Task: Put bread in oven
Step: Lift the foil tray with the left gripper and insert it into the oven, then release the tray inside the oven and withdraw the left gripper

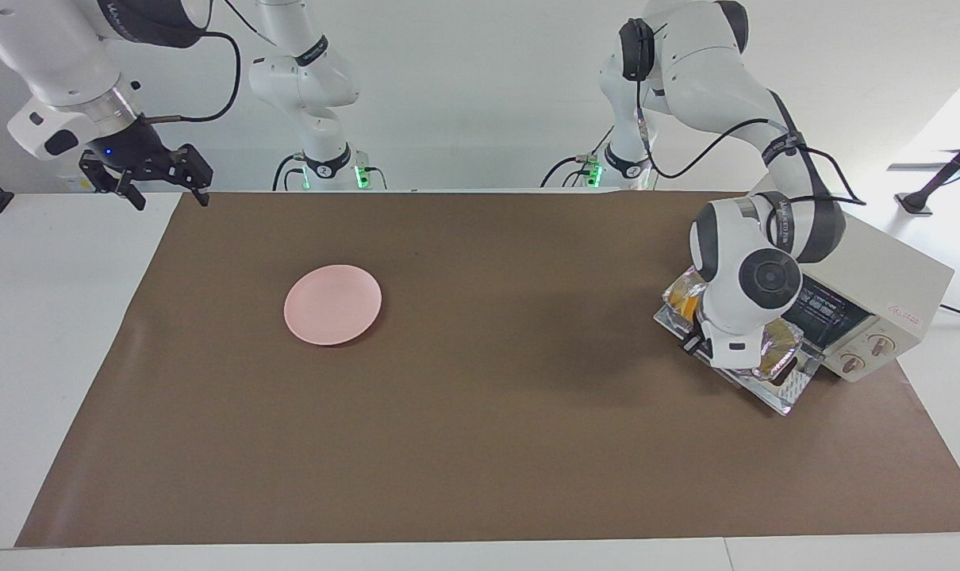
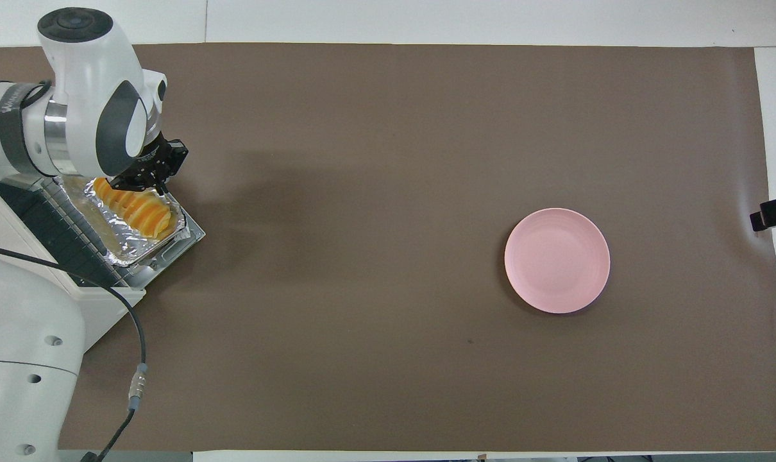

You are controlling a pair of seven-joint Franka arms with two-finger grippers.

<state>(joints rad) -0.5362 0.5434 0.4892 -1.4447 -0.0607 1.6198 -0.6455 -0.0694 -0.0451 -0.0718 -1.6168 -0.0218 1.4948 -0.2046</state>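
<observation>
The ridged, golden bread is carried in a crinkled foil tray over the cream boxy oven's lowered glass door, pinched at its rim by the left end effector. A smooth round pink plate lies well apart on the brown-papered bench. The right end effector is spread, waiting.

You were looking at a robotics lab: a brown mat covered a white table, robot arm bases mounted along the frame's top.
</observation>
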